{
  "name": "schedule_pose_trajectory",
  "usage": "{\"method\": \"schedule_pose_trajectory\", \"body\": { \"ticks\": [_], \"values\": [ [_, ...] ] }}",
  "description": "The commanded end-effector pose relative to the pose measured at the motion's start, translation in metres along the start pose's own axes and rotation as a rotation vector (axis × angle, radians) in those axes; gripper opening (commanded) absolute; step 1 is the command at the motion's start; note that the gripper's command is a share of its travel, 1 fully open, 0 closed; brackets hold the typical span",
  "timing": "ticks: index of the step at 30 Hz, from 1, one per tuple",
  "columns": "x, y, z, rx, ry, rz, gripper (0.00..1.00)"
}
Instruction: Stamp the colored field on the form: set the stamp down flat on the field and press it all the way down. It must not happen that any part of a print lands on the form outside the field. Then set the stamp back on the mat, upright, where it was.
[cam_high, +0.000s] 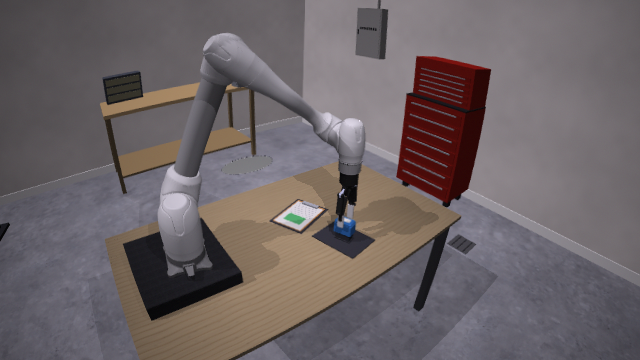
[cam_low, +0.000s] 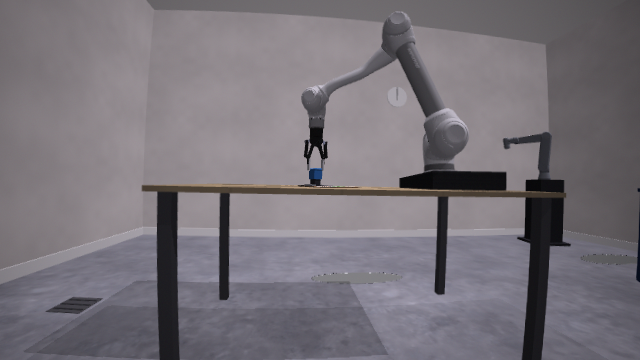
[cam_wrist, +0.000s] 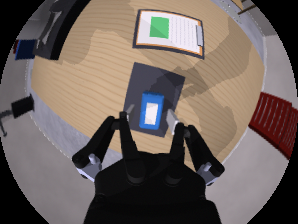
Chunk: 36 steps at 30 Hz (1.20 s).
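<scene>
The blue stamp stands upright on the dark mat at the right middle of the table. It also shows in the wrist view and in the exterior view. My gripper is open and points straight down, its two fingers on either side of the stamp's top, with gaps visible on both sides in the wrist view. The form is a clipboard with a green field just left of the mat; the field also shows in the wrist view.
The arm's black base sits at the table's front left. A red tool cabinet stands beyond the table's right end. A wooden shelf stands at the back left.
</scene>
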<state>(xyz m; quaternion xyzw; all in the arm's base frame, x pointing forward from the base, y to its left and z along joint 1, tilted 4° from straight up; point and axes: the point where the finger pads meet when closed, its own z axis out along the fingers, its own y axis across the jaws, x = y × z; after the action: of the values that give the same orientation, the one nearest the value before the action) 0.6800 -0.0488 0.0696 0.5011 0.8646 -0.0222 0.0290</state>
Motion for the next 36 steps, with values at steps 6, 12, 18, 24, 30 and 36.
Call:
{"method": "schedule_pose_trajectory", "body": {
  "ticks": [6,12,18,24,30,36],
  "values": [
    [0.0,0.0,0.03,0.0,0.0,0.0,0.52],
    [0.0,0.0,0.046,0.0,0.0,0.0,0.52],
    [0.0,0.0,0.05,0.0,0.0,0.0,0.52],
    [0.0,0.0,0.05,0.0,0.0,0.0,0.52],
    [0.0,0.0,0.05,0.0,0.0,0.0,0.52],
    [0.0,0.0,0.05,0.0,0.0,0.0,0.19]
  ]
}}
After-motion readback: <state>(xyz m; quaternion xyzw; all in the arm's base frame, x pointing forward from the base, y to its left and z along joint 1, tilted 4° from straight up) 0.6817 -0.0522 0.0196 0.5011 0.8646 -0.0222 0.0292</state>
